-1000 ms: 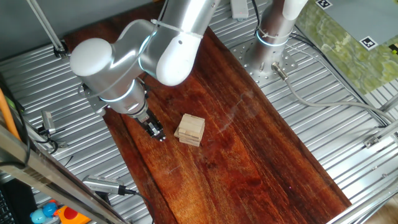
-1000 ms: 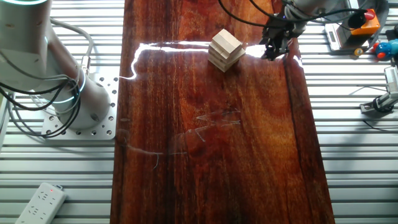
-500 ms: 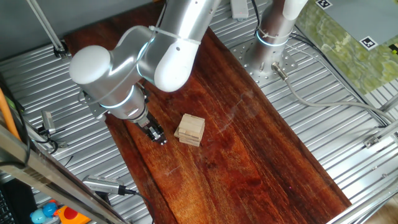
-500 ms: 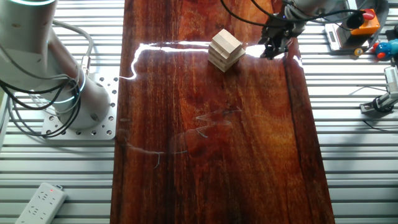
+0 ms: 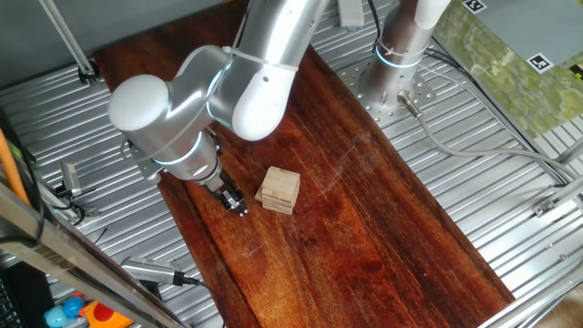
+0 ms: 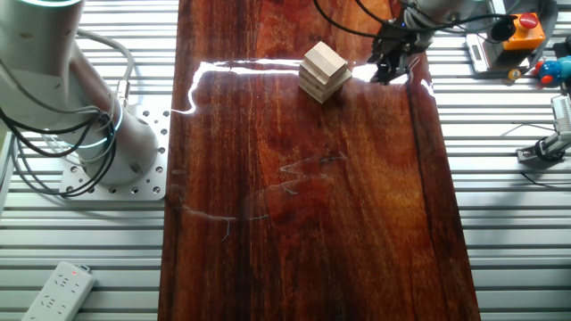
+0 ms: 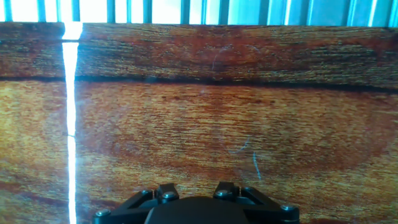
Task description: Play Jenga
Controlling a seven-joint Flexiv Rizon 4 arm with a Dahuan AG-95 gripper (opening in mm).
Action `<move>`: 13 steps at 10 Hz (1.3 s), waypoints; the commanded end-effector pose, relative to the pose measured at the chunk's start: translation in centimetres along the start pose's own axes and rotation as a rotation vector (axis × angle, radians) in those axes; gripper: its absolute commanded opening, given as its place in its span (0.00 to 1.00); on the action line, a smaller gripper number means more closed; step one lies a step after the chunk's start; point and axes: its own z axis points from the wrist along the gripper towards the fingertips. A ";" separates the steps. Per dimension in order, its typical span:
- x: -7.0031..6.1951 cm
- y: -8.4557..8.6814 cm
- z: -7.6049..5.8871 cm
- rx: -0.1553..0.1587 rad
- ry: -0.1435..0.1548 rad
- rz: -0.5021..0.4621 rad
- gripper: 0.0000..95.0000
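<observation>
The Jenga stack (image 5: 278, 189) is a small pile of pale wooden blocks in crossed layers on the dark wooden board (image 5: 364, 219). It also shows in the other fixed view (image 6: 323, 69). My gripper (image 5: 238, 206) points down at the board just left of the stack, a short gap away, and holds nothing. In the other fixed view the gripper (image 6: 384, 71) is right of the stack, near the board's edge. Its jaws are partly open. The hand view shows only bare board beyond the gripper's base (image 7: 196, 190); the stack is out of that view.
The board (image 6: 303, 205) lies on a ribbed metal table. The arm's base (image 6: 116, 152) stands beside it with cables. A white power strip (image 6: 58, 290) lies at one corner. A red-buttoned box (image 6: 519, 31) and a clamp (image 6: 540, 152) sit off the board.
My gripper has crept a little along the board toward the stack's side. The stack has not moved.
</observation>
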 end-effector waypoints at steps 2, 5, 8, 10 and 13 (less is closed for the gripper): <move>0.3 0.0 0.3 -0.001 0.002 -0.001 0.40; 1.1 -0.3 1.0 -0.003 0.002 -0.005 0.40; 1.7 -0.5 1.5 -0.002 0.001 -0.006 0.40; 1.9 -0.2 1.9 -0.002 0.001 -0.001 0.40; 2.2 0.1 2.3 -0.002 0.001 0.003 0.40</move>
